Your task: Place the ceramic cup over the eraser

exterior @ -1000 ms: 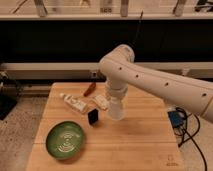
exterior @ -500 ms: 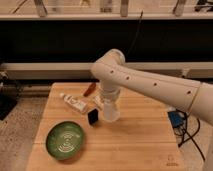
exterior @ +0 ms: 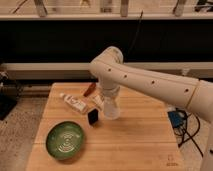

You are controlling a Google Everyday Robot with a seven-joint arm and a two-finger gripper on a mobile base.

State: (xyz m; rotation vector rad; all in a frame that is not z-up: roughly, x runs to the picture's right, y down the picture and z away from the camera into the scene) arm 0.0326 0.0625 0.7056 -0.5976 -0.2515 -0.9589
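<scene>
The ceramic cup (exterior: 111, 108) is plain white and tapered. It hangs from my gripper (exterior: 109, 96), which comes down on it from above at the end of the big white arm. The gripper is shut on the cup, and the cup's lower end is well above the wooden table (exterior: 135, 140). The eraser (exterior: 93, 117) is a small black upright block. It stands on the table just left of the cup and a little nearer the front, close to the cup but apart from it.
A green plate (exterior: 65, 140) lies at the front left. A white tube-like packet (exterior: 74, 103), a flat white pad (exterior: 97, 102) and a red-handled tool (exterior: 90, 90) lie behind the eraser. Cables and a blue object (exterior: 176, 120) sit off the table's right edge.
The arm has swung to the left, and the cup has moved with it slightly left, closer to the eraser. The eraser and the other things have not moved.
</scene>
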